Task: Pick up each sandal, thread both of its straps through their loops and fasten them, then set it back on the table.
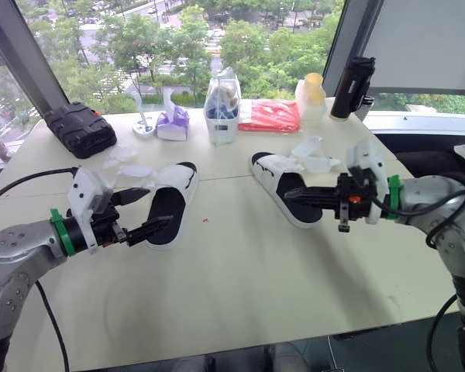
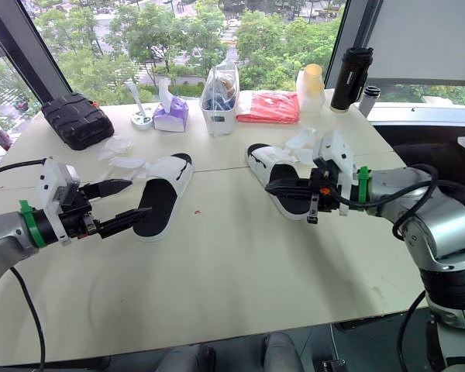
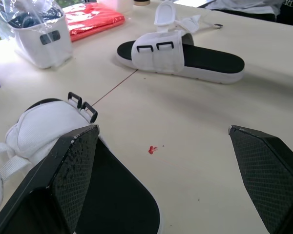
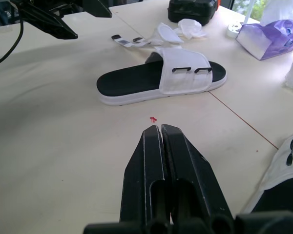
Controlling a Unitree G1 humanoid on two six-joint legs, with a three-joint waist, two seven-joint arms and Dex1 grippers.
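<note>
Your left hand (image 1: pixel 160 206) is open, fingers spread wide, at the heel end of the left sandal (image 1: pixel 175 180); can't tell if it touches. Your right hand (image 1: pixel 288 195) is closed on nothing, fingers pressed together, above the footbed of the right sandal (image 1: pixel 280 166). Both sandals lie flat on the surface (image 1: pixel 240 263), well apart and unfastened, with black loops (image 3: pixel 83 103) unthreaded and loose straps (image 1: pixel 316 157) splayed beside. Small red mark (image 3: pixel 153 149) between them. White bin (image 3: pixel 41 41) at the back has a dark label, unreadable. Purple tissue pack (image 1: pixel 173 122) and red packet (image 1: pixel 270 115) flank it.
</note>
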